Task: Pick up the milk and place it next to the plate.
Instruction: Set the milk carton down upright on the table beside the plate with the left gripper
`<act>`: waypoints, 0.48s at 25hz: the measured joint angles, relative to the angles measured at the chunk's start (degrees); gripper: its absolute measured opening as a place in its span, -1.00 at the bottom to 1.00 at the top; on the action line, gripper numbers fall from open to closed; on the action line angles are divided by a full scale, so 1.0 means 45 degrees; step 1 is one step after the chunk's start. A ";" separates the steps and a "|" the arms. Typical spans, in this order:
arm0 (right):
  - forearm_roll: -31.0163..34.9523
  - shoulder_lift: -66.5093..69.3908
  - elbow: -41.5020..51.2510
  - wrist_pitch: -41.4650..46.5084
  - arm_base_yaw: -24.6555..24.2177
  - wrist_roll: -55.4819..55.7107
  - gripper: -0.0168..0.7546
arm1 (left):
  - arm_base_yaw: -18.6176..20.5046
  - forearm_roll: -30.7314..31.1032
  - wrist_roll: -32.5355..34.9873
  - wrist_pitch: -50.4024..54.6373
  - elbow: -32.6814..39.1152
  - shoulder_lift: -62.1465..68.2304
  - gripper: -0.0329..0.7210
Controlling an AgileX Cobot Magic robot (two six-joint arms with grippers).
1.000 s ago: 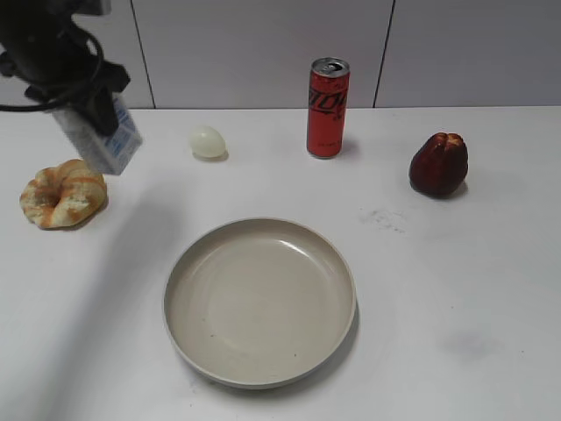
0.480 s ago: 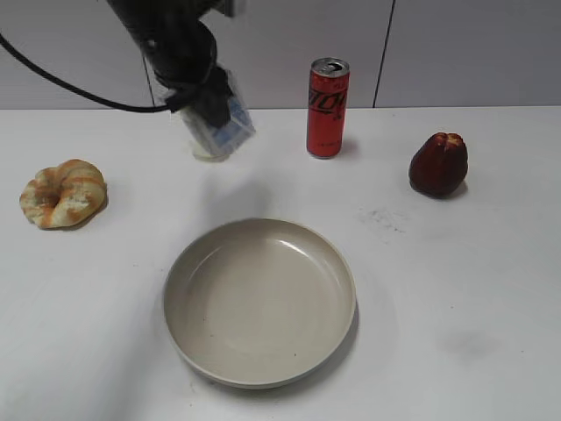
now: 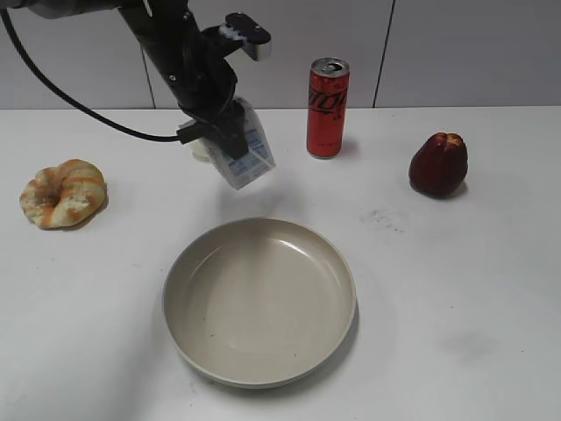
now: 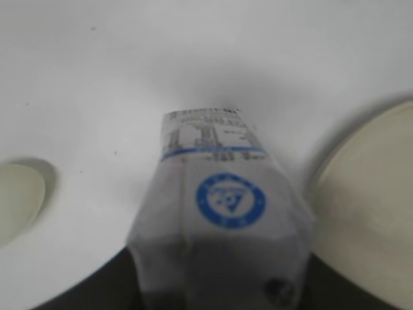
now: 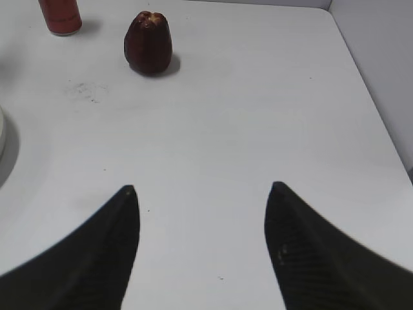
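Observation:
My left gripper is shut on the milk, a small white and blue carton, and holds it tilted in the air just beyond the far rim of the plate. In the left wrist view the milk fills the middle, and the plate's rim shows at the right. The plate is a large beige dish in the middle of the table. My right gripper is open and empty over bare table; it does not show in the exterior view.
A red can stands at the back centre. A dark red fruit lies at the right, also in the right wrist view. A croissant lies at the left. A pale egg sits behind the carton.
My left arm has carried the milk from the far left, above the croissant, rightward and down towards the plate's far rim. The right arm shows no earlier frame.

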 joint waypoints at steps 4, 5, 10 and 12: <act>0.0000 0.0000 0.0000 0.0000 0.0000 0.0000 0.25 | 0.0000 -0.0445 0.0360 0.0171 0.0000 0.0000 -0.17; 0.0000 0.0000 0.0000 0.0000 0.0000 0.0000 0.25 | 0.0000 -0.0481 0.0412 0.0184 0.0000 -0.0024 -0.17; 0.0000 0.0000 0.0000 0.0000 0.0000 0.0000 0.25 | 0.0000 -0.0509 0.0501 0.0181 0.0000 0.0396 -0.17; 0.0000 0.0000 0.0000 0.0000 0.0000 0.0000 0.25 | 0.0000 -0.0518 0.0610 0.0179 0.0000 0.0630 -0.17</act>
